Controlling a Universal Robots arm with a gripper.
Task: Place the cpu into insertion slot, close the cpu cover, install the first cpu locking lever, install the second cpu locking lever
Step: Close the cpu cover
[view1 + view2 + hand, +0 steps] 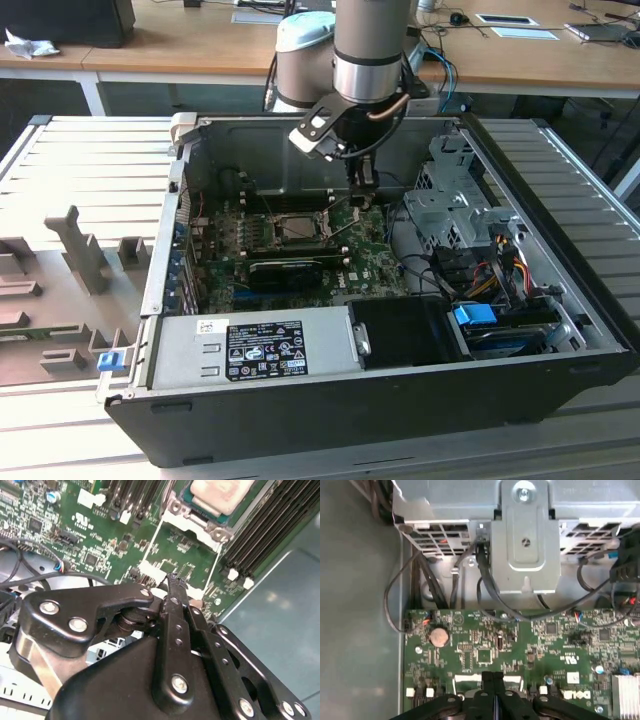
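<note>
The arm [372, 60] points straight down — tool [173, 581] pinched closed (no gap).

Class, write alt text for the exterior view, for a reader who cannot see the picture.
A robot arm reaches down into an open computer case, its gripper low over the green circuit board, just to the exterior view's right of the insertion slot. A grey power supply sits along the case's near side; the case lies on a slatted table.
</note>
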